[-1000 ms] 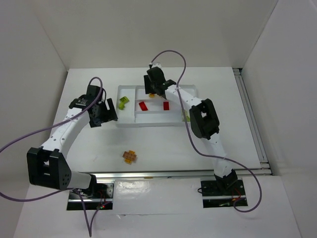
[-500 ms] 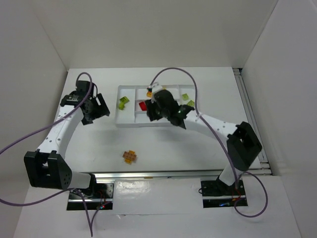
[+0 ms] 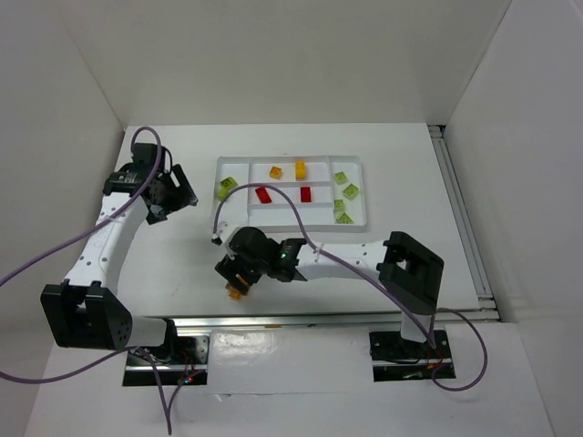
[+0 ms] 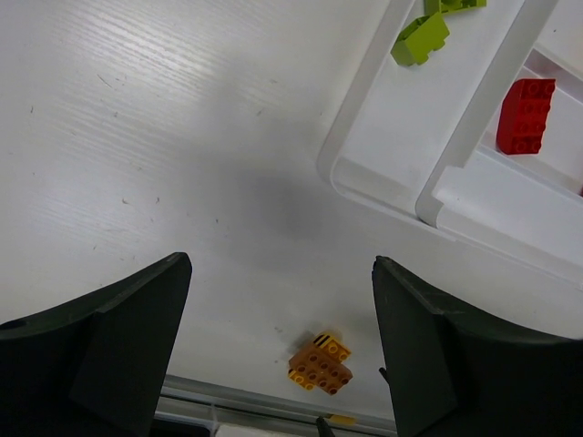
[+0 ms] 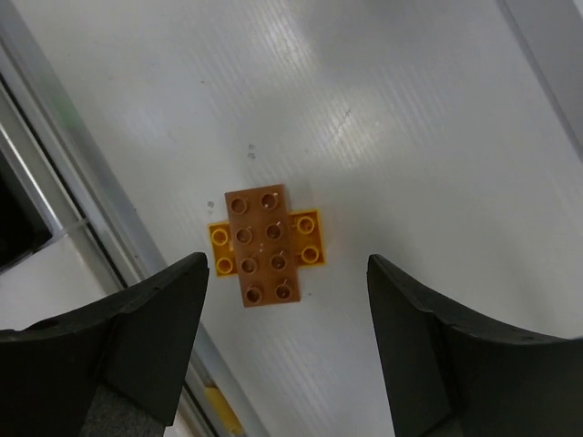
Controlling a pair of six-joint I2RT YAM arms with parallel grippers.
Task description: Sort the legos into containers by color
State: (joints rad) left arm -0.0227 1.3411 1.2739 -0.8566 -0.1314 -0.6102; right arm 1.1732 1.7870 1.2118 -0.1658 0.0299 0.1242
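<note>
The top view mostly hides what the right wrist view shows plainly: an orange-brown studded plastic brick (image 5: 262, 246) on the white table (image 5: 410, 109), beneath the wide-open, empty right claw (image 5: 285, 309). Its long axis runs across the finger line, with a yellow brick (image 5: 310, 238) crosswise under it. The left claw (image 4: 278, 328) also gapes empty, and the white divided plastic tray (image 4: 364, 191) lies ahead to its right.

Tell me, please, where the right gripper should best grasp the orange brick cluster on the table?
I would grip the upper brown-orange brick across its long sides, coming straight down. It lies flat, studs up, under the open right gripper; the yellow brick beneath pokes out sideways, so stay high.
</note>
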